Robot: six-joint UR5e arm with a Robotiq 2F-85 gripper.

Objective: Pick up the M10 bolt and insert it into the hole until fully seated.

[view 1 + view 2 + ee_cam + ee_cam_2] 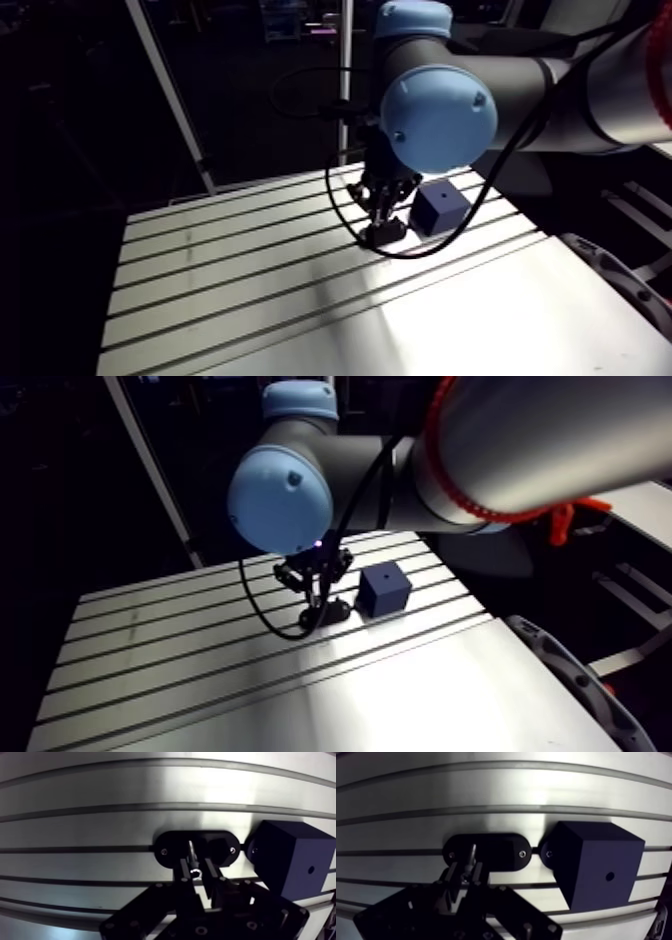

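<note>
Steel M10 bolt [191, 852] clamped in your pincer [197, 871], at the black oval holder [167, 847].
Jaws stand nearly together, pressed on the bolt's shank; you can't tell whether its far end touches the holder. On the slotted desk [100, 792], the dark blue cube [285, 859] with its hole [311, 870] sits just beside the holder.

The gripper [197, 868] is covering the near end of the bolt [191, 850] and the middle of the black plate [167, 844]. In the arm view, the bolt is showing too small and dark to make out.
</note>
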